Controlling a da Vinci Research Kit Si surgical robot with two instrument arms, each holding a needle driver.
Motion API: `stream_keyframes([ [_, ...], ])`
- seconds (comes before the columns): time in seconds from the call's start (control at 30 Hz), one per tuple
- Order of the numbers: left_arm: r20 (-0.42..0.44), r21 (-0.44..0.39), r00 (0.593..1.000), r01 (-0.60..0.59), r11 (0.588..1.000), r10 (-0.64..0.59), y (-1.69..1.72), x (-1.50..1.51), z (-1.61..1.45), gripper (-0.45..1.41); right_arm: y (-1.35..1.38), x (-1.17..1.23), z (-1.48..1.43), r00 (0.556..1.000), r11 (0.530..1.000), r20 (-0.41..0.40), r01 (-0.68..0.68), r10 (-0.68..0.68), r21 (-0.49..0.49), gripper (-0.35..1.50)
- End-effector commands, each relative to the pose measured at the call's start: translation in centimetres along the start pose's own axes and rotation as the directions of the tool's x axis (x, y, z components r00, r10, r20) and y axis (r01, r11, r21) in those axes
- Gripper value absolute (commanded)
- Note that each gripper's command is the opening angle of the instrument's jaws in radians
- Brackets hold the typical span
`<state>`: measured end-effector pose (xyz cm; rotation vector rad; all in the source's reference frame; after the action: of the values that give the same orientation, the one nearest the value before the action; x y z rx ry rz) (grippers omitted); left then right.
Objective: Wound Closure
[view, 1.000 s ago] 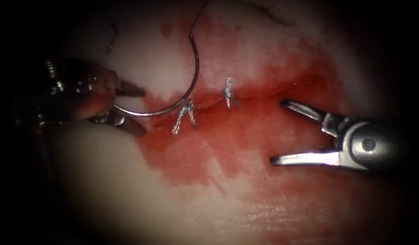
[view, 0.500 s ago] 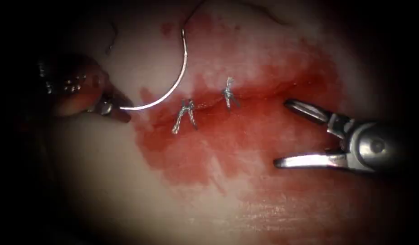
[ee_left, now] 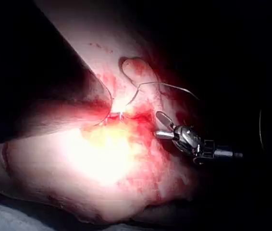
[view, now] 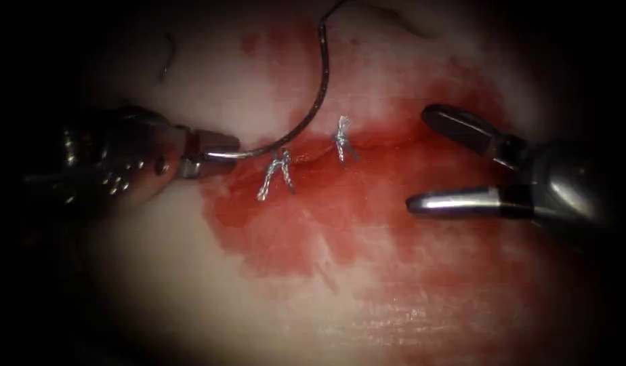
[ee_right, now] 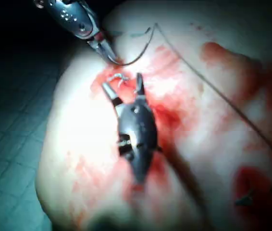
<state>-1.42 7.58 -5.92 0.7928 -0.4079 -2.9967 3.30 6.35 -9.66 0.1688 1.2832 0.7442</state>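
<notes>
My left tool (view: pixel 208 156) is shut on the curved needle (view: pixel 306 118) close to its pointed end, at the left end of the cut (view: pixel 387 144). From the jaws the needle arcs up and to the right, above the tissue (view: pixel 191 285) and not in it. The thread (view: pixel 337 8) leaves its upper end. My right tool (view: pixel 421 159) is over the right part of the cut with its jaws open and nothing between them. The right wrist view has the right tool (ee_right: pixel 121 82), left tool (ee_right: pixel 108 54), needle (ee_right: pixel 141 50) and thread (ee_right: pixel 213 91).
Two tied stitches with short cut ends, one (view: pixel 276 175) and another (view: pixel 341 139), cross the cut between the tools. Red fluid (view: pixel 293 230) spreads over the tissue around and below the cut. The left wrist view has the open right tool (ee_left: pixel 159 126) and a thread loop (ee_left: pixel 174 86).
The left jaws, open around the needle's pointed end a second ago, shut on it, pulled left, then carried it right; its upper end swung right. The right tool rose slightly, still open.
</notes>
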Motion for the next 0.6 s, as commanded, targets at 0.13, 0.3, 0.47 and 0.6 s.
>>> stream_keyframes([
  [0.13,-0.005,0.058,0.999,-0.033,0.998,0.033,-0.03,0.07,0.04,-0.35,0.04,-0.03,0.18,1.000,1.000,0.011,-0.007,0.007,-0.006,1.17],
  [0.3,-0.016,0.107,0.997,-0.070,0.992,0.072,0.03,0.14,-0.02,-0.35,0.12,-0.01,0.37,0.999,1.000,0.041,-0.018,0.018,0.001,1.25],
  [0.47,-0.014,0.139,0.994,-0.108,0.984,0.111,0.08,0.19,-0.07,-0.35,0.16,0.00,0.50,0.998,0.999,0.048,-0.040,0.039,0.017,1.27],
  [0.6,0.001,0.140,0.991,-0.130,0.982,0.131,0.09,0.21,-0.05,-0.35,0.21,0.01,0.60,0.995,0.995,0.047,-0.085,0.083,0.056,1.24],
])
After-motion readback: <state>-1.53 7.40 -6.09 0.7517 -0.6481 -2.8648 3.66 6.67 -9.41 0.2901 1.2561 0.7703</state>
